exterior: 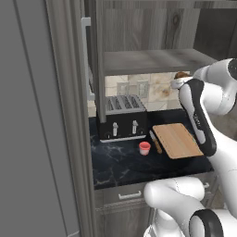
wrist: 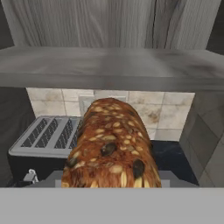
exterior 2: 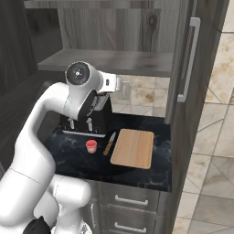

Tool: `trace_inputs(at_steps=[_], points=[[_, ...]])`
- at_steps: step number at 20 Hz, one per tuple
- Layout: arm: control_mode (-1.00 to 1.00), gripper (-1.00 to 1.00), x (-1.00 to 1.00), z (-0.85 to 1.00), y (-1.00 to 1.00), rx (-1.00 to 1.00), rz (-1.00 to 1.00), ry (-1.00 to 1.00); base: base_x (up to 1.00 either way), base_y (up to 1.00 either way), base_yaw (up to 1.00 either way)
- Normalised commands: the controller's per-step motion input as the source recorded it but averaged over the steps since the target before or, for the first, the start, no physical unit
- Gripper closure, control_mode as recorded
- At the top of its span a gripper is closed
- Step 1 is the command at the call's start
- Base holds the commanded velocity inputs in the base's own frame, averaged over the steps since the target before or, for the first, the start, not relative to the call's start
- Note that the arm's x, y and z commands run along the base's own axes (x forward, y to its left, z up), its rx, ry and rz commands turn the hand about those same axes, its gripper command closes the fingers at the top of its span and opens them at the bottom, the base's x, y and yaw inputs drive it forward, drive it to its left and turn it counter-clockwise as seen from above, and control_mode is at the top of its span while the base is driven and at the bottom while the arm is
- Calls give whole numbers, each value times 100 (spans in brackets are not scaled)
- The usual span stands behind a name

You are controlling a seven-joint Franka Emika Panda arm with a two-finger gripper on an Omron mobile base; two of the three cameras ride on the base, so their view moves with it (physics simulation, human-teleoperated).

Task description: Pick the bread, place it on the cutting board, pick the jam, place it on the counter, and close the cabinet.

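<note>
1. Black veined counter (exterior: pixel 120 159) runs under an open cabinet (exterior 2: pixel 114 27) with a grey shelf (exterior: pixel 148 60) and tiled wall behind.
2. On the counter, a black toaster (exterior: pixel 122 118) stands at the back, its slots also visible in the hand view (wrist: pixel 48 133).
3. Jam (exterior: pixel 145 148) sits on the counter in front of the toaster, just left of a knife (exterior: pixel 155 141); from the right base it shows at (exterior 2: pixel 91 146), with the knife (exterior 2: pixel 109 143) between it and the board.
4. Cutting board (exterior: pixel 177 140) lies flat to the right of the knife, bare on top (exterior 2: pixel 133 147).
5. Bread (wrist: pixel 111 146) is held up close to the hand camera, seeded crust facing it, in front of the shelf edge and above the toaster level.
6. From the left base, a brown bit of bread (exterior: pixel 182 74) peeks out by the wrist, just below the shelf.
7. Gripper (wrist: pixel 111 183): the fingertips are hidden behind the loaf, but the loaf hangs in the air at the hand, so they are clamped on it.
8. A cabinet door (exterior 2: pixel 187 59) stands open with its bar handle (exterior 2: pixel 191 59) facing out.
</note>
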Motion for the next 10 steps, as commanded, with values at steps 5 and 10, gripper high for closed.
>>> trace_inputs(at_steps=[5, 10], points=[[-100, 100, -19, -47, -12, 0, -7, 0, 0, 0, 0], [-100, 100, -18, -43, -21, 0, -6, 0, 0, 0, 0]])
